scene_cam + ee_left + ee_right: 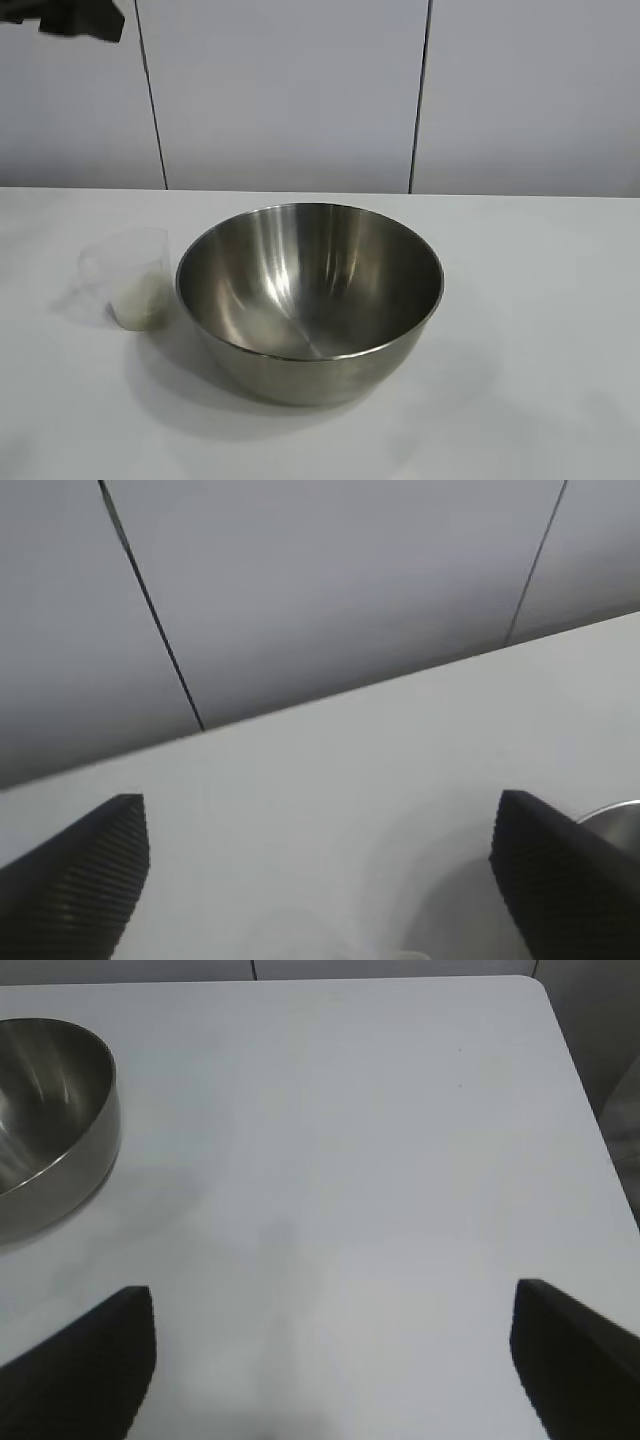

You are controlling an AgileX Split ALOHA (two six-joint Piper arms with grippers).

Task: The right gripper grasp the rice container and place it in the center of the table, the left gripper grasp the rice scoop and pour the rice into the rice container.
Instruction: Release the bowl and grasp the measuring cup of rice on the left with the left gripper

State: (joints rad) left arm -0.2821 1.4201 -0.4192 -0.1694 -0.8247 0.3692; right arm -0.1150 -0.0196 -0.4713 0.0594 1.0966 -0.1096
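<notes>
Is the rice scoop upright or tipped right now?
Upright. The rice scoop stands on the table beside the rice container, open end up, rice settled in its bottom.

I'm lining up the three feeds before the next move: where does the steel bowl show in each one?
Exterior view: the steel bowl sits mid-picture on the white table, with the clear scoop close beside it.
Left wrist view: only a sliver of its rim shows at the picture's edge, behind one finger of the left claw.
Right wrist view: its side and rim show at the picture's edge.
Shared landmark: the table's far edge against the grey wall.
</notes>
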